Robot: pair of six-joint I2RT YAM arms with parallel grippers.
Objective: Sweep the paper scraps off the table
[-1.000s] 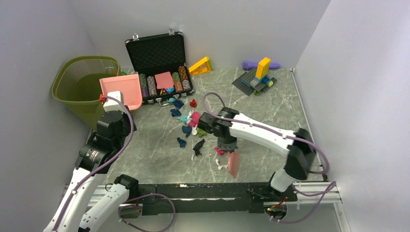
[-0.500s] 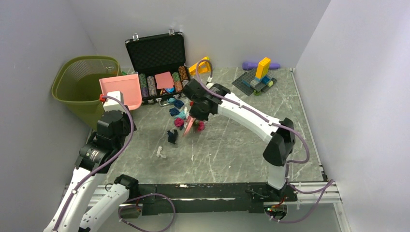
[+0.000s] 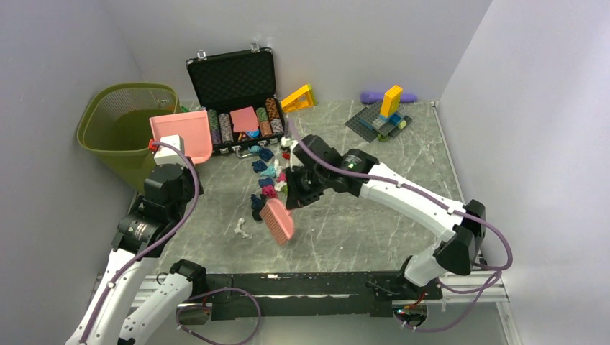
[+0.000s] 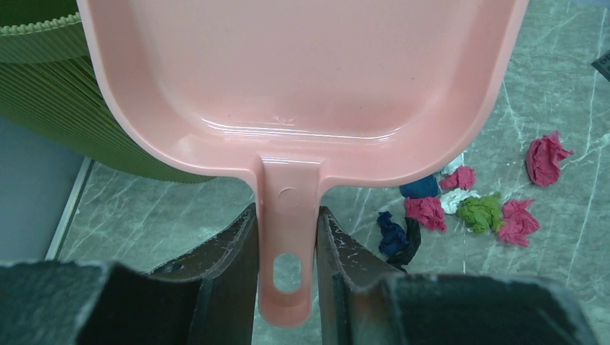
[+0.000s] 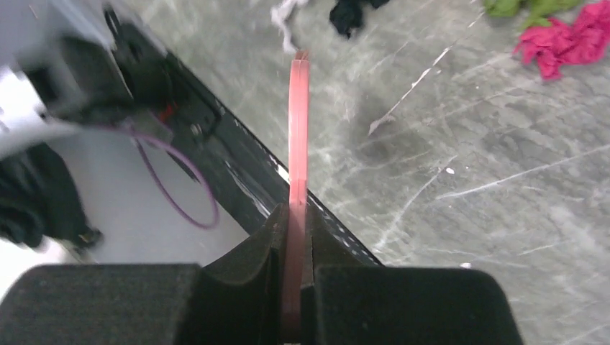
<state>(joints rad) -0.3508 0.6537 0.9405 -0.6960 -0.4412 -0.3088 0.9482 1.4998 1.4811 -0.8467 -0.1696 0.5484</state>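
Observation:
The paper scraps (image 3: 267, 176) lie in a loose pile of pink, blue, green and teal on the table (image 3: 374, 208), in front of the case. A black wad (image 3: 255, 203) and a white one (image 3: 241, 228) lie apart, nearer. My left gripper (image 3: 173, 152) is shut on the handle of a pink dustpan (image 4: 302, 72), held beside the basket; scraps (image 4: 475, 208) show past it. My right gripper (image 3: 298, 192) is shut on a pink brush (image 3: 278, 220), held just near of the pile. In the right wrist view the brush (image 5: 298, 129) is seen edge-on, above the table.
An olive waste basket (image 3: 122, 122) stands at the back left. An open black case of poker chips (image 3: 237, 93), a yellow wedge (image 3: 298, 97), a toy brick build (image 3: 385, 115) and a purple object (image 3: 388, 95) line the back. The black front rail (image 3: 309, 284) borders the near edge.
My right arm swung the brush from the front right into the pile, then drew it back toward the near left. Scraps bunched leftward; a white wad slid left. The left arm has not moved.

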